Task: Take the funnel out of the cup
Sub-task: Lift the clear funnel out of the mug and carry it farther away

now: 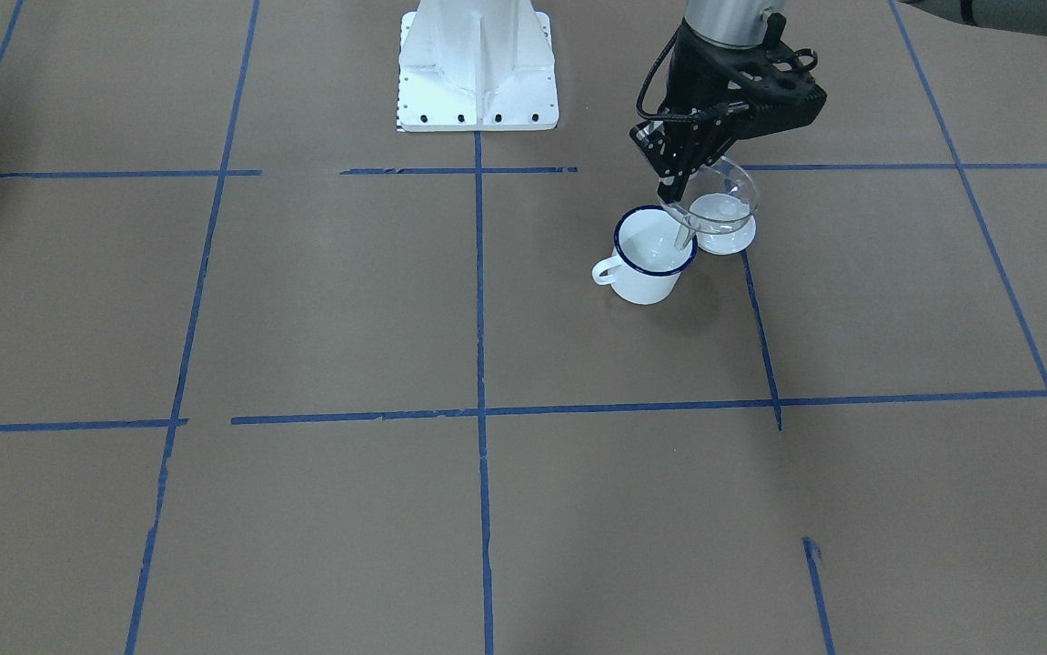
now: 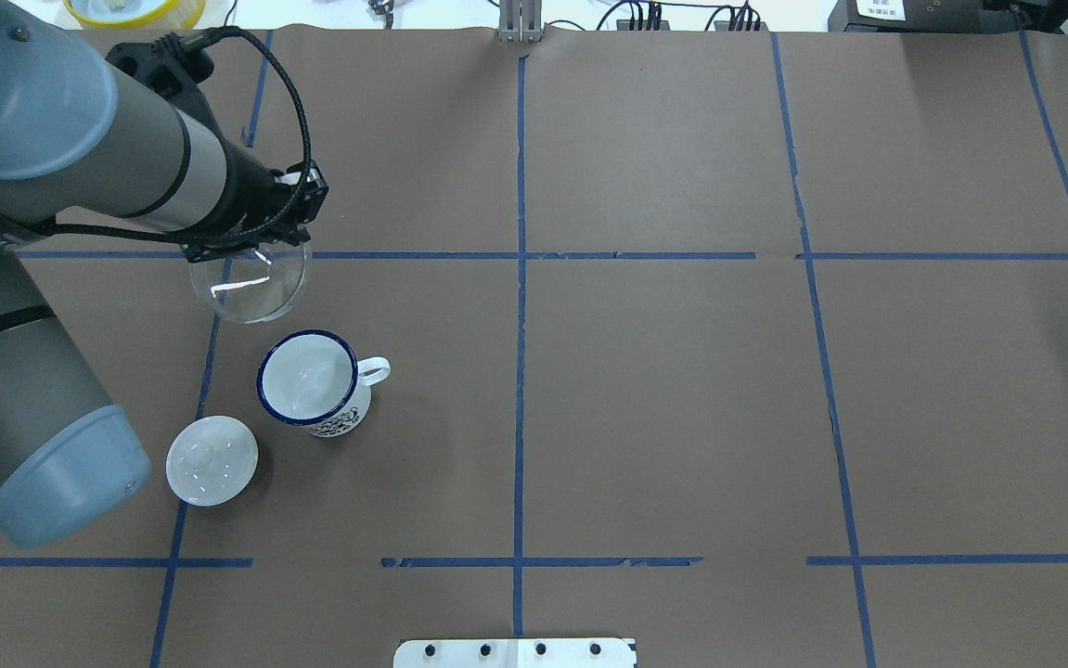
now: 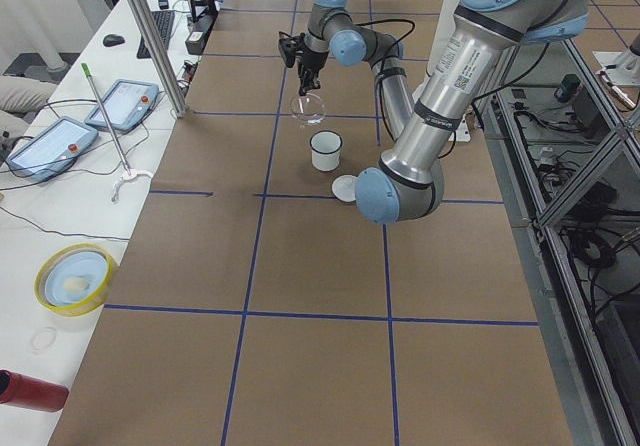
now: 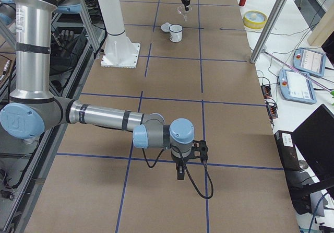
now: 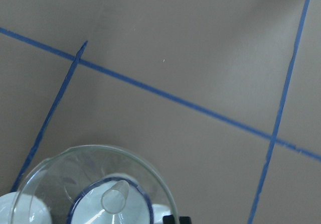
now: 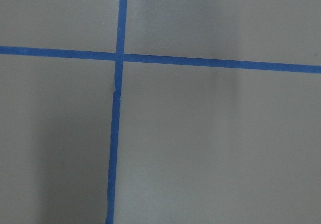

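Brown, blue-taped counter bears the enamel cup, the left gripper grasping the clear funnel by its rim above it; whether the right gripper is clenched cannot be told.

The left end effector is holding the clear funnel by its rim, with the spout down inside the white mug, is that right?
Not quite. The left end effector holds the clear funnel by its rim, but the spout is not inside the white mug: the overhead exterior view shows the funnel held apart from the mug, which stands empty.
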### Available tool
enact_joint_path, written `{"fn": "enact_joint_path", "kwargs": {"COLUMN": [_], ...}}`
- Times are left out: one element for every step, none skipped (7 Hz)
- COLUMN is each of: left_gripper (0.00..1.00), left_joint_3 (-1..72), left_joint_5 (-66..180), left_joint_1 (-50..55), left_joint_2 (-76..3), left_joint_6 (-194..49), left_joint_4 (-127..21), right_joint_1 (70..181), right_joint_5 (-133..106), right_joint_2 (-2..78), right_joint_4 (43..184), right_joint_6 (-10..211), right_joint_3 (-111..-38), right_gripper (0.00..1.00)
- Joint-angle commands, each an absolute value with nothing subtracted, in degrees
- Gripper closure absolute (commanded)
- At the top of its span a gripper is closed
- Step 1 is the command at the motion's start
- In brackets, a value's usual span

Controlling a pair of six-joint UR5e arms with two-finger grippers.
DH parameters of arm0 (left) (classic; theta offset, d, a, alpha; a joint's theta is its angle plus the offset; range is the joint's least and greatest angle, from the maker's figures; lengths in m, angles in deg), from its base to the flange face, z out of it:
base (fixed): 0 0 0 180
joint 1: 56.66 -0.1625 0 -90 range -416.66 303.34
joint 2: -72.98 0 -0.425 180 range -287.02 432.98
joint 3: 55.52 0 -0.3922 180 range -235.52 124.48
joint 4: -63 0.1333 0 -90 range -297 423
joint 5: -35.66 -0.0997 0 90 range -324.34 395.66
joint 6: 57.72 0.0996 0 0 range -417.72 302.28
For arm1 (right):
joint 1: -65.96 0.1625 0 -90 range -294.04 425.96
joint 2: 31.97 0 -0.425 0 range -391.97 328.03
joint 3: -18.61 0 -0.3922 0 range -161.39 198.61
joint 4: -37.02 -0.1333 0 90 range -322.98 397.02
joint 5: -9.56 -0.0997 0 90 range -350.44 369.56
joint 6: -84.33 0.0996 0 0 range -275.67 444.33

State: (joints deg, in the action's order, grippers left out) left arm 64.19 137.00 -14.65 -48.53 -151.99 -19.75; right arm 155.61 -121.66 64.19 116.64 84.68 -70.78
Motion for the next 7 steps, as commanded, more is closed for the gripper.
{"fn": "enact_joint_path", "kwargs": {"left_gripper": [1.00,1.00,1.00,1.00,1.00,1.00,1.00], "left_joint_3": [52.30,45.62,37.90,28.51,19.63,14.06,8.78], "left_joint_5": [122.05,118.05,112.62,107.26,103.98,103.60,103.43], "left_joint_1": [-14.21,-13.86,-13.95,-14.03,-14.12,-14.47,-14.91], "left_joint_2": [-48.40,-48.57,-49.01,-50.84,-55.04,-56.73,-57.62], "left_joint_6": [-168.48,-173.59,-178.60,-182.05,-182.69,-182.70,-182.70], "left_joint_4": [-40.52,-48.27,-59.14,-68.47,-73.61,-77.75,-82.58], "right_joint_1": [155.61,155.61,155.61,155.61,155.61,155.61,155.61], "right_joint_5": [-121.66,-121.66,-121.66,-121.66,-121.66,-121.66,-121.66], "right_joint_2": [64.19,64.19,64.19,64.19,64.19,64.19,64.19], "right_joint_4": [116.64,116.64,116.64,116.64,116.64,116.64,116.64], "right_joint_6": [84.68,84.68,84.68,84.68,84.68,84.68,84.68], "right_joint_3": [-70.77,-70.77,-70.77,-70.77,-70.77,-70.77,-70.77], "right_gripper": [0.00,0.00,0.00,0.00,0.00,0.00,0.00]}}
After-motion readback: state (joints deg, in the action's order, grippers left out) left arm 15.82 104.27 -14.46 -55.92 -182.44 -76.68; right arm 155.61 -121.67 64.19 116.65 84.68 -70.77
